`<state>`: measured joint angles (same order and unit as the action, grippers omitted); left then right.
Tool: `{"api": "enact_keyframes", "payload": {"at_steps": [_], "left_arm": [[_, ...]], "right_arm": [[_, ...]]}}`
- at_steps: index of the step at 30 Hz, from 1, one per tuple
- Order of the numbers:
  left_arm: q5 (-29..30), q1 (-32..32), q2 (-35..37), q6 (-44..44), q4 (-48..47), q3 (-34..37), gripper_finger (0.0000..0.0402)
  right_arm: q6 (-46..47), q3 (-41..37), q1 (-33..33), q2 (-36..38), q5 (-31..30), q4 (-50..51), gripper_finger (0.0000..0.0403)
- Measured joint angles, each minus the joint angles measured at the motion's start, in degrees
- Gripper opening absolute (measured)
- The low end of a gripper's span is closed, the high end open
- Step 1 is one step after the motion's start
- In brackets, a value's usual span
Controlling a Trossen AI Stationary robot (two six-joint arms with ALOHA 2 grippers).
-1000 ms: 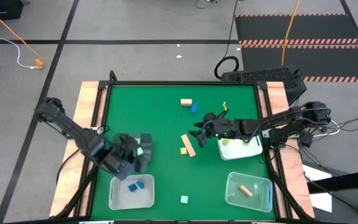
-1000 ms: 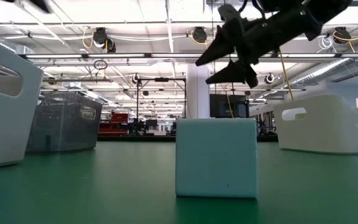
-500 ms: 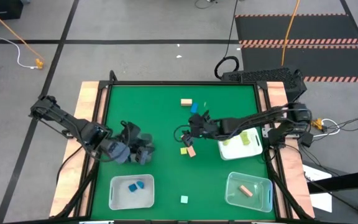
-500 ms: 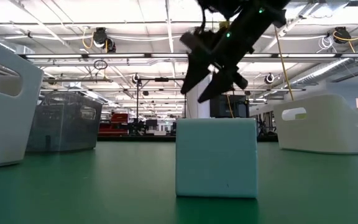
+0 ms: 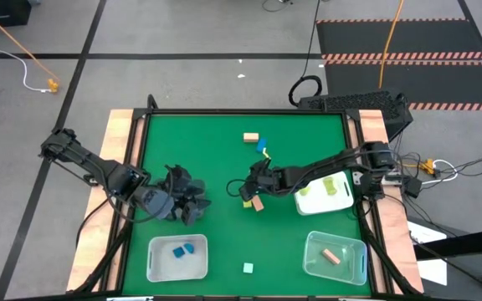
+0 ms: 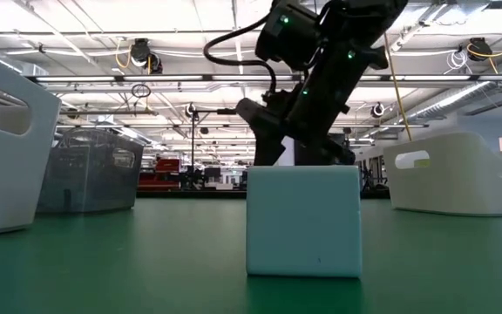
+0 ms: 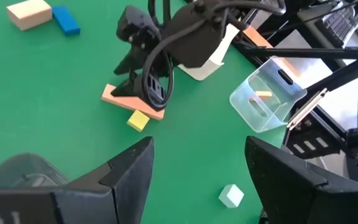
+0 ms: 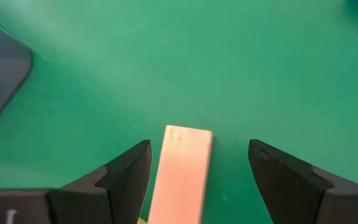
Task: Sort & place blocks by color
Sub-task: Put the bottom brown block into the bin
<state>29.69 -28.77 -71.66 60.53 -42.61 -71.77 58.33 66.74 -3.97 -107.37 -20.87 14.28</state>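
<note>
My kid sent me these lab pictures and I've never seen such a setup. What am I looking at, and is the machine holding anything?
Two dark robot arms work at a green table, sorting small toy blocks by colour. One camera looks straight down, one sits at table height behind a pale mint cube, and one rides on each wrist. The right gripper hovers open over a salmon bar, not gripping it. The left gripper waits open and empty. Blue blocks lie in a white bin; a clear bin holds another salmon block.
</note>
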Motion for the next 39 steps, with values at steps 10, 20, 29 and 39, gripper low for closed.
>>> {"api": "enact_keyframes", "payload": {"at_steps": [10, 20, 29, 39], "left_arm": [[-0.04, -0.02, -0.02, -3.26, 0.02, 0.00, 0.0251], [-0.09, -0.02, -0.02, -3.43, 0.03, 0.00, 0.0251], [-0.11, -0.04, -0.02, -3.38, 0.03, 0.00, 0.0251], [-0.13, -0.22, -0.33, -3.69, 0.00, 0.00, 0.0251]], "right_arm": [[-0.98, 0.60, -2.35, -5.11, -1.23, -3.70, 0.0258], [-8.23, 0.59, -3.65, -5.88, -6.00, -2.65, 0.0160], [-8.50, 0.59, -2.72, -5.25, -3.84, -2.27, 0.0112], [-13.76, 0.46, -1.41, 5.51, -3.70, -3.33, 0.0112]]}}
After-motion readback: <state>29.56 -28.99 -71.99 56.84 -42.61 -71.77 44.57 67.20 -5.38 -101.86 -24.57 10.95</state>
